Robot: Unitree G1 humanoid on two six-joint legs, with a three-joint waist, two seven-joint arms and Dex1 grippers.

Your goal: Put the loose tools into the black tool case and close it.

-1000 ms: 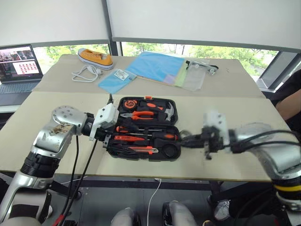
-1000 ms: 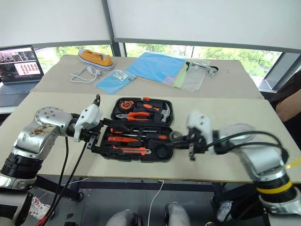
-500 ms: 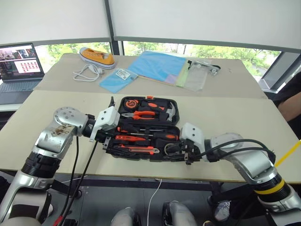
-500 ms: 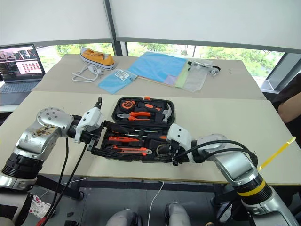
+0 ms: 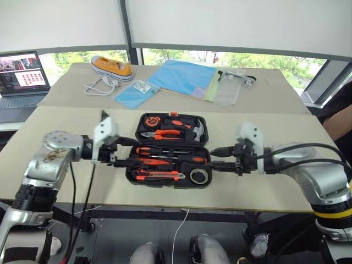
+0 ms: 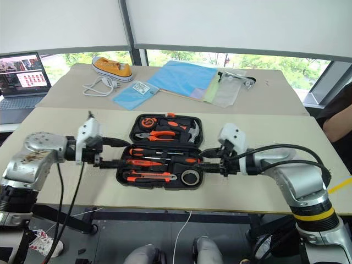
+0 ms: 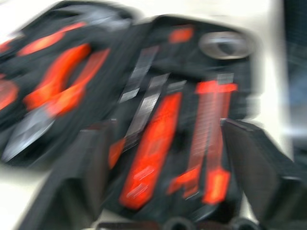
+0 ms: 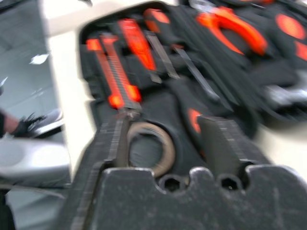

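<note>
Tool case [image 5: 170,149] between left hand [image 5: 122,152] and right hand [image 5: 215,157]

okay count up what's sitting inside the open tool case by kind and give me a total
Inside the black tool case:
Screwdrivers: 3
Utility knife: 1
Tape roll: 1
Pliers: 1
Hammer: 1
Tape measure: 1
Total: 8

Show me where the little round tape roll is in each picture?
Left eye view: the small dark round tape roll sits in the near right corner of the black plastic tool case.
Right eye view: same corner.
Left wrist view: upper right.
Right wrist view: lower middle.
Shared landmark: the orange-and-black utility knife beside it.
</note>
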